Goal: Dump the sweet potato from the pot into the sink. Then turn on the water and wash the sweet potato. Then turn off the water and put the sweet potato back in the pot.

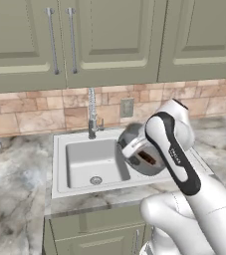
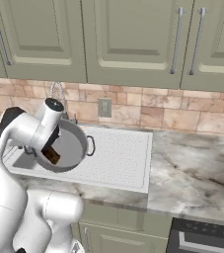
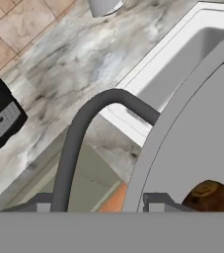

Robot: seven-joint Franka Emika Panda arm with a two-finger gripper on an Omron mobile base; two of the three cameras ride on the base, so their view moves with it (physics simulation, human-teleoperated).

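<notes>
The marbled grey stone bench (image 1: pixel 15 184) carries the light grey rectangular sink (image 1: pixel 92 162) with its round metal drain, joined to a dotted drainboard (image 2: pixel 123 158) of the same colour. Behind it stands the tall chrome faucet (image 1: pixel 91 114) with the spring-coil neck; I see no stream from it.

I hold the round shallow grey metal pot (image 2: pixel 66 147) lifted and tilted steeply by the basin, its mouth turned sideways. My tool (image 3: pixel 98 203) is clamped on the pot by its loop handle (image 3: pixel 79 133), one tip either side. The small dark brown oblong sweet potato (image 2: pixel 51 155), tinged orange, lies inside the pot against its lower wall.

So I judge the dumping step is in hand and not yet done. Next I need more tilt, with the mouth over the basin, so the lump slides out.

My own arm hides much of the pot's far side, and the potato is cut off at the hand view's bottom edge.
</notes>
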